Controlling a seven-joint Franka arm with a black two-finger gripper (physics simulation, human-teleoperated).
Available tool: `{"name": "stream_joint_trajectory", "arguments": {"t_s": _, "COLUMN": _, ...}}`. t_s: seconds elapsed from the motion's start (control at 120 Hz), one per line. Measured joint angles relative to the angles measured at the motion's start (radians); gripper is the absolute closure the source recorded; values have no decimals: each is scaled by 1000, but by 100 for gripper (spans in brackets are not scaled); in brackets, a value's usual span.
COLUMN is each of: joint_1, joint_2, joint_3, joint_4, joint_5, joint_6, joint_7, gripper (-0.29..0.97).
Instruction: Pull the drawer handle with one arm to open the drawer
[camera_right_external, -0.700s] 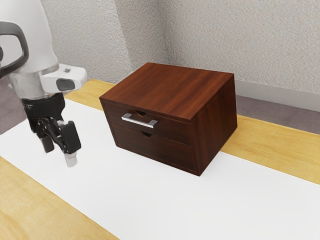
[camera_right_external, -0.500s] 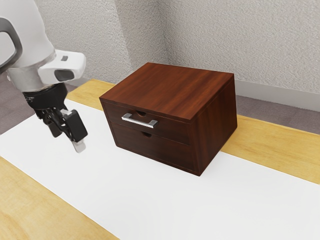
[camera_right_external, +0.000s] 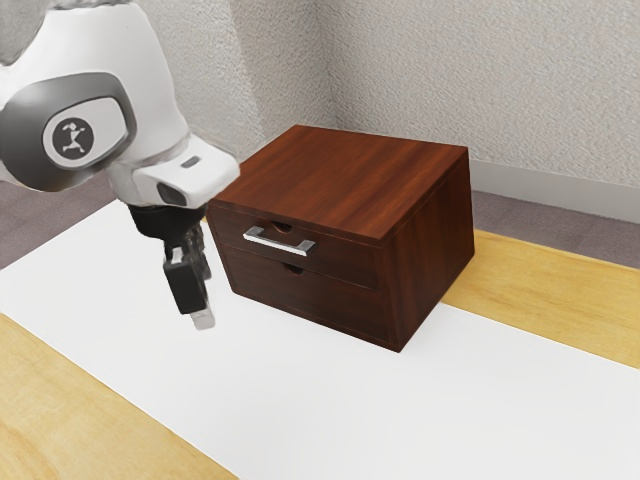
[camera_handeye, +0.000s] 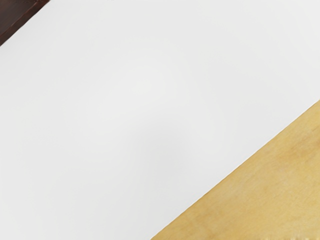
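Note:
A dark wooden cabinet (camera_right_external: 345, 225) with two drawers stands on the white mat. The upper drawer (camera_right_external: 300, 250) carries a silver bar handle (camera_right_external: 278, 241) and sits flush with the cabinet front, as does the lower drawer (camera_right_external: 300, 290). My gripper (camera_right_external: 200, 308) hangs open over the mat, just off the cabinet's front corner on the exterior view's left, below handle height and a short way from the handle. It holds nothing. A dark sliver of the cabinet (camera_handeye: 11, 15) shows at a corner of the wrist view.
The white mat (camera_right_external: 300, 400) covers the middle of a light wooden table (camera_right_external: 80, 420). Bare wood (camera_handeye: 265, 190) runs along the mat's edge under my hand. Textured walls (camera_right_external: 500, 70) stand behind the cabinet.
My arm has swung toward the exterior view's right, bringing the gripper from the mat's left part up to the cabinet's front corner. The hand has turned. The drawers have not moved.

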Motion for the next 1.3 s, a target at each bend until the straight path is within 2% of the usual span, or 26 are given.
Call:
{"name": "stream_joint_trajectory", "arguments": {"t_s": 0.092, "joint_1": 0, "joint_2": -17, "joint_3": -1, "joint_4": -86, "joint_5": -23, "joint_6": 98, "joint_7": 147, "gripper": 0}}
{"name": "stream_joint_trajectory", "arguments": {"t_s": 0.217, "joint_1": 0, "joint_2": -19, "joint_3": -1, "joint_4": -118, "joint_5": -37, "joint_6": 260, "joint_7": 311, "gripper": 0}}
{"name": "stream_joint_trajectory", "arguments": {"t_s": 0.358, "joint_1": 0, "joint_2": -5, "joint_3": -1, "joint_4": -153, "joint_5": -42, "joint_6": 428, "joint_7": 448, "gripper": 0}}
{"name": "stream_joint_trajectory", "arguments": {"t_s": 0.475, "joint_1": 1, "joint_2": 14, "joint_3": 24, "joint_4": -181, "joint_5": -39, "joint_6": 516, "joint_7": 539, "gripper": 0}}
{"name": "stream_joint_trajectory", "arguments": {"t_s": 0.625, "joint_1": 4, "joint_2": 18, "joint_3": 67, "joint_4": -210, "joint_5": -22, "joint_6": 577, "joint_7": 634, "gripper": 0}}
{"name": "stream_joint_trajectory", "arguments": {"t_s": 0.767, "joint_1": 4, "joint_2": 68, "joint_3": 69, "joint_4": -212, "joint_5": -17, "joint_6": 623, "joint_7": 704, "gripper": 0}}
{"name": "stream_joint_trajectory", "arguments": {"t_s": 1.3, "joint_1": 13, "joint_2": 126, "joint_3": 79, "joint_4": -208, "joint_5": -14, "joint_6": 719, "joint_7": 849, "gripper": 0}}
